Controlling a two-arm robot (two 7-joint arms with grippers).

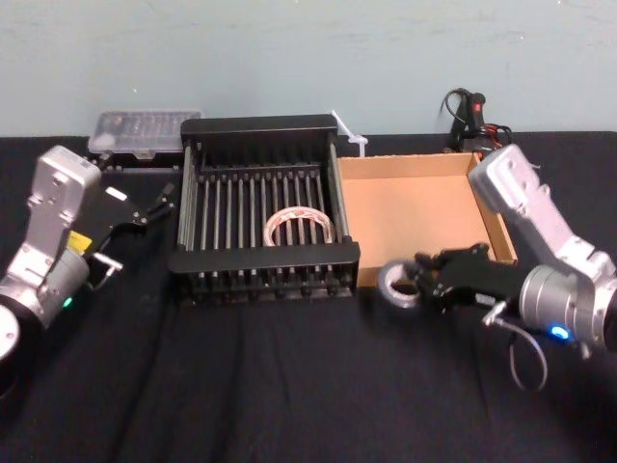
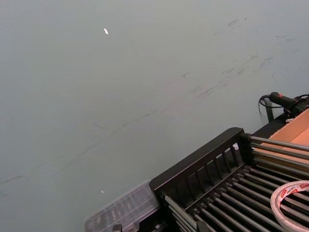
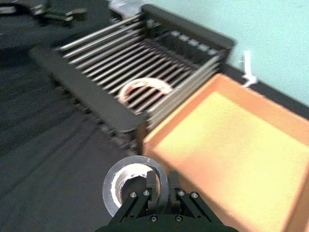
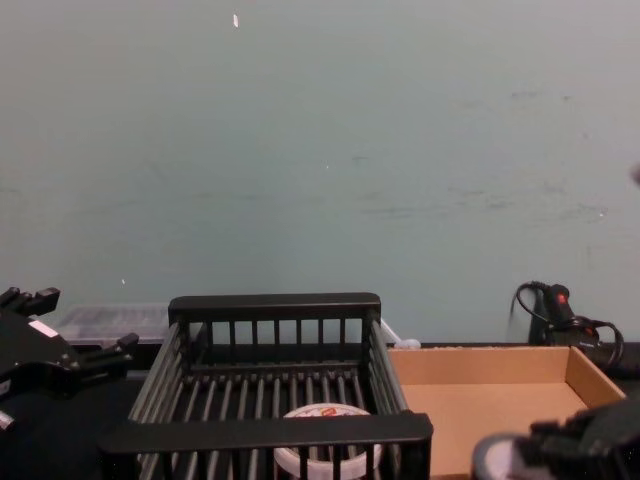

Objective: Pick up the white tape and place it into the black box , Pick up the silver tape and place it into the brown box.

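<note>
The white tape (image 1: 301,227) lies flat on the slatted floor of the black box (image 1: 265,258), right of its middle, and shows again in the wrist views (image 3: 145,87) (image 2: 292,203). My right gripper (image 1: 424,282) is shut on the silver tape (image 1: 398,285), one finger inside the core and one outside its wall (image 3: 118,186). It holds the roll over the black cloth, just in front of the brown box (image 1: 415,207) at its near left corner. My left gripper (image 1: 145,207) hangs open to the left of the black box, holding nothing.
A clear plastic case (image 1: 145,130) sits left of the black box at the back. A black tool with a cable (image 1: 472,116) lies behind the brown box, and a small white piece (image 1: 349,135) stands between the boxes at the back. Black cloth covers the table.
</note>
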